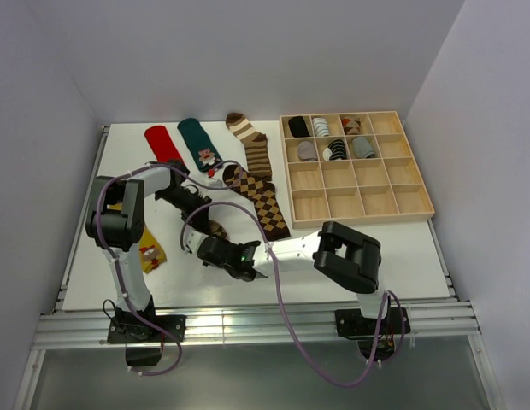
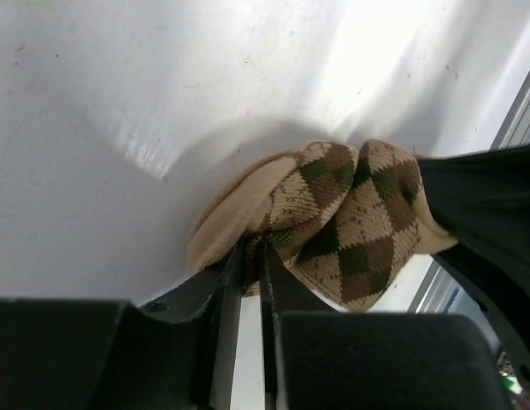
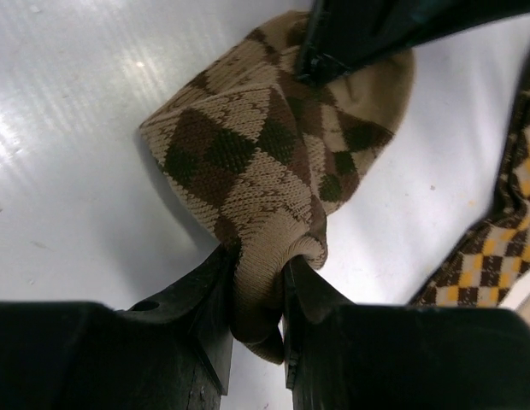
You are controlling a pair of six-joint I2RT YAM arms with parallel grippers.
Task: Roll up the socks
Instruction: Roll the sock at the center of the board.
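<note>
Two grippers (image 2: 250, 248) (image 3: 258, 269) pinch one argyle sock (image 3: 248, 154); perhaps five lie loose.

a white table (image 1: 419, 256) carries a shallow wooden tray (image 1: 393, 202) at its far right, divided into what looks like four rows of four compartments. aluminium rails (image 1: 248, 329) edge the near side.

No writing, label or number is readable; the figure (image 1: 207, 159) on the teal sock (image 1: 195, 135) seems wordless.

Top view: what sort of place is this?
Probably a robot lab cell: plain white walls enclose the table, two arms are bolted to a metal rail, and socks lie beside a wooden tray.
</note>
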